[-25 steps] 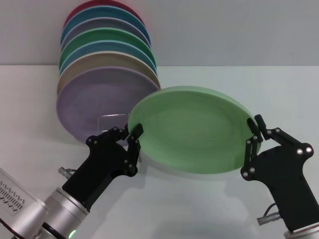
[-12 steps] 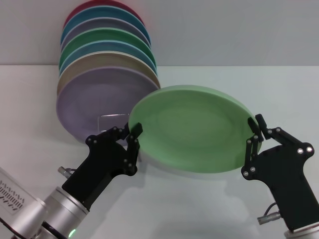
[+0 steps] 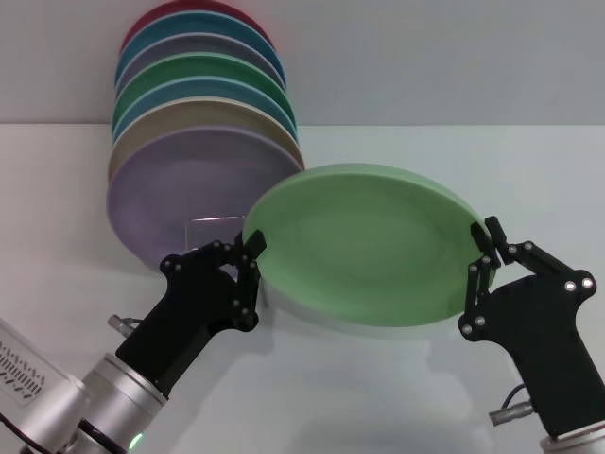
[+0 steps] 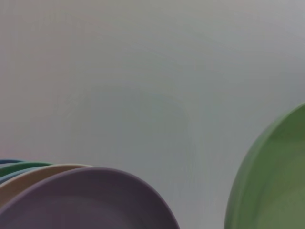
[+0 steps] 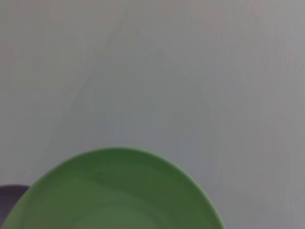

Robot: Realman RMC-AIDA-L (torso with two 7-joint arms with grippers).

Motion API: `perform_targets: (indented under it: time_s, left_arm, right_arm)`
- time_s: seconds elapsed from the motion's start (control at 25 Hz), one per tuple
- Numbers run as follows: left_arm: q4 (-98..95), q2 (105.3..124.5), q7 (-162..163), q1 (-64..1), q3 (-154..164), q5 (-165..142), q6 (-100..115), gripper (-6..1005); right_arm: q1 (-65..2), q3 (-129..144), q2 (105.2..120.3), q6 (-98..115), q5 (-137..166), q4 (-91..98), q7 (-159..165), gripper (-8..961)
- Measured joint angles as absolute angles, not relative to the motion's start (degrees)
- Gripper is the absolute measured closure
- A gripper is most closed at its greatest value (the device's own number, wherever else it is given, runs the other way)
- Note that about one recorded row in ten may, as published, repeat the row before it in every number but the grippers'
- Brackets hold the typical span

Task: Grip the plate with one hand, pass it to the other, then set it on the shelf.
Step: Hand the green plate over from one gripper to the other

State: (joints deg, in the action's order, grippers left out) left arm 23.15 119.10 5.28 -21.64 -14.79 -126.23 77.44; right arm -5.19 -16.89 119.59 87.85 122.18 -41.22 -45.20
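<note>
While the right claw [image 3: 484,248] pinches its right rim, the plate [image 3: 364,241] hangs tilted, face up and leftward; the left claw [image 3: 248,257] pinches its left rim.

Row of upright round plates stands at back left of white counter [image 3: 85,312], each overlapping the next. Front to back: matte lavender plate [image 3: 194,194], beige plate [image 3: 142,128], light blue plate [image 3: 180,92], dark green plate [image 3: 189,68], grey-purple plate [image 3: 180,45], blue plate [image 3: 170,26], crimson plate [image 3: 156,11]. Plain grey wall [image 3: 425,57] behind.
</note>
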Motion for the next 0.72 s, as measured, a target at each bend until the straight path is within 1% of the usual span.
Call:
perform_targets:
  time_s: [0.28,0.44,0.72]
  left_arm:
    - [23.1,119.09,5.2,-21.4,-15.3,-126.2,77.4,966]
    - [23.0,119.09,5.1,-21.3,-16.1,-126.2,77.4,966]
    - [23.1,119.08,5.1,-20.9,-18.5,-126.0,77.4,965]
  right_arm:
    - [-5.6,-16.7,119.38,88.2,122.2,-40.5,-45.1,932]
    - [-5.7,-16.5,119.30,88.3,122.2,-40.3,-44.9,816]
    - [-5.3,-14.7,119.26,89.5,122.7,-40.6,-44.8,714]
